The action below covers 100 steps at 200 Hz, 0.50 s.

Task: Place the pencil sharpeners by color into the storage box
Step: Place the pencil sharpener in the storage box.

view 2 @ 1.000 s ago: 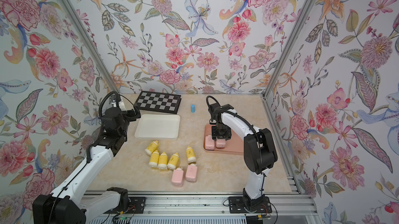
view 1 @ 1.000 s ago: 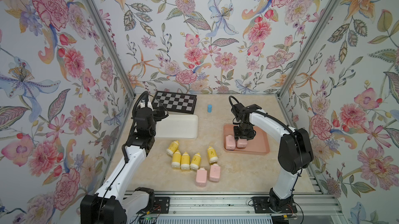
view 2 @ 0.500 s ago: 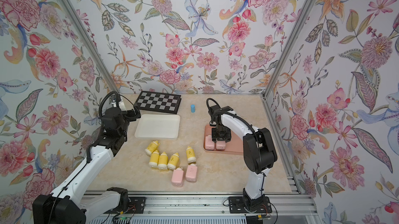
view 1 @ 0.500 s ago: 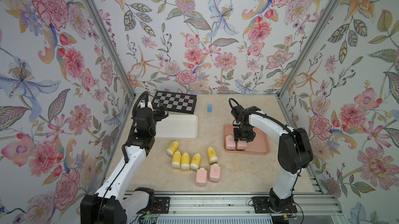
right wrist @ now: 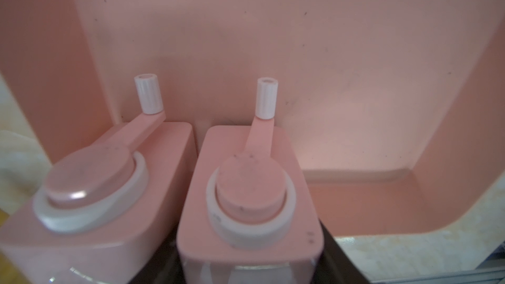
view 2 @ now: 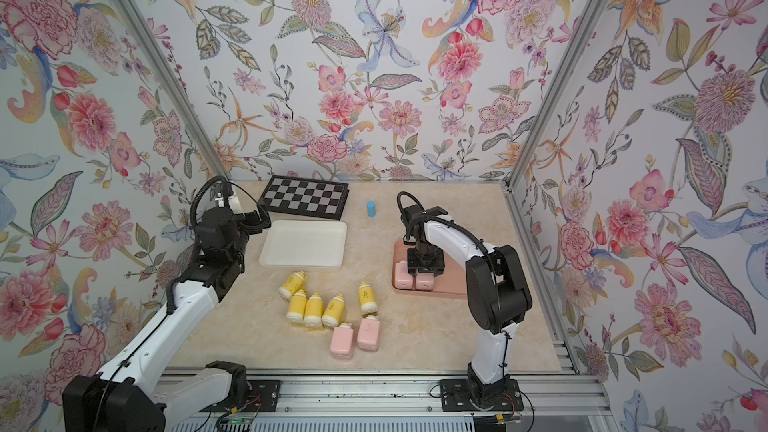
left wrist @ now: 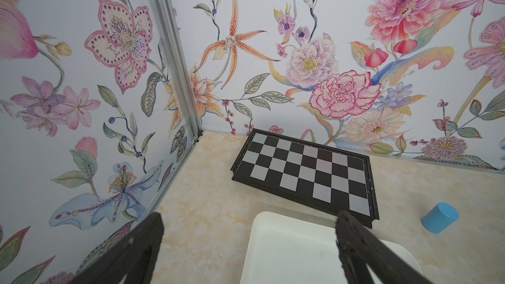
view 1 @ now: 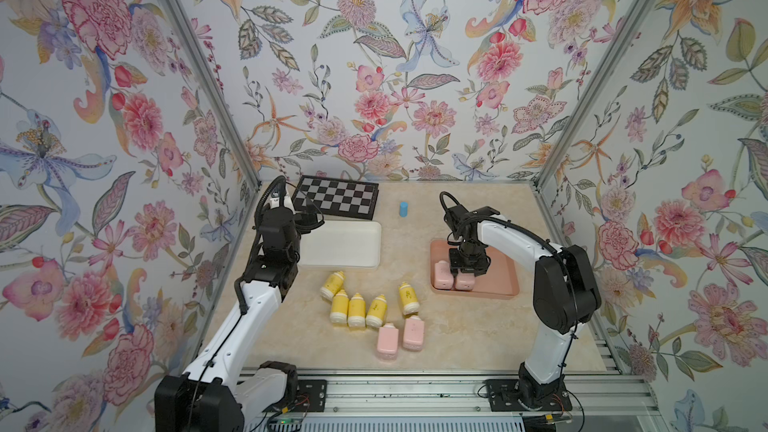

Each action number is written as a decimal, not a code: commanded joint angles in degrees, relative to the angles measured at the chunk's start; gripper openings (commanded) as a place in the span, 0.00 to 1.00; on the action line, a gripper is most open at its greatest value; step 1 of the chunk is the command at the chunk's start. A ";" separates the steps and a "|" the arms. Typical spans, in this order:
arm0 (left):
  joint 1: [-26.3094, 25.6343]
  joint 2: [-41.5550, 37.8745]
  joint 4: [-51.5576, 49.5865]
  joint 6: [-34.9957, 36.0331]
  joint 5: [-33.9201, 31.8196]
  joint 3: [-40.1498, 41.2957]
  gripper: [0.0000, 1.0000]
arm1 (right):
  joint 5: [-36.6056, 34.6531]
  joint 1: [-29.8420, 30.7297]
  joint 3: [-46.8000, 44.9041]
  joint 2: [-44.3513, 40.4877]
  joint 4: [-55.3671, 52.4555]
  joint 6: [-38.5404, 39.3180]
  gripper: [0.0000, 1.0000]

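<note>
The pink sharpener in the right tool looks smooth, glossy plastic; the tray beneath it is matt; the surface marble-like.

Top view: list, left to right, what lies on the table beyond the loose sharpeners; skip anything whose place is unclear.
White tray → blue cylinder → pink tray. Chessboard left out: it overlaps the white tray's span.

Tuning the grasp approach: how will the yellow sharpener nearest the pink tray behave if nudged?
That yellow sharpener lies on its side and looks round-bodied, so it probably rolls across the smooth table. It looks like small rigid plastic: likely light and stiff. Its narrower end may make it roll in a curve.
</note>
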<state>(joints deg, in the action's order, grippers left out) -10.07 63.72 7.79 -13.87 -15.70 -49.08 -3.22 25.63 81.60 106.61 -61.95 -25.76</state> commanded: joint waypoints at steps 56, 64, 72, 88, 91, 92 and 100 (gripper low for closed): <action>-0.45 -1.23 1.26 0.86 -0.97 0.65 1.00 | 0.54 -0.31 -2.35 0.44 0.70 -1.73 0.42; -0.46 -1.27 1.20 0.89 -0.93 0.65 0.99 | 0.59 -0.31 -2.58 0.44 0.85 -1.70 0.42; -0.48 -1.37 1.30 0.90 -0.96 0.72 0.99 | 0.52 -0.31 -2.74 0.53 1.01 -1.76 0.42; -0.47 -1.34 1.35 0.87 -0.99 0.74 1.00 | 0.65 -0.27 -2.77 0.62 1.17 -1.84 0.43; -0.47 -1.41 1.35 0.88 -0.95 0.74 1.00 | 0.61 -0.30 -2.81 0.66 1.21 -1.88 0.43; -0.48 -1.41 1.35 0.92 -0.93 0.74 1.00 | 0.60 -0.31 -2.79 0.64 1.26 -1.86 0.43; -0.47 -1.37 1.39 0.90 -0.93 0.74 0.99 | 0.61 -0.29 -2.85 0.66 1.24 -1.93 0.44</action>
<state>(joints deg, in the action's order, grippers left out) -10.07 63.59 7.79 -13.87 -15.70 -48.99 -2.98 25.56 80.18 106.61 -60.90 -26.41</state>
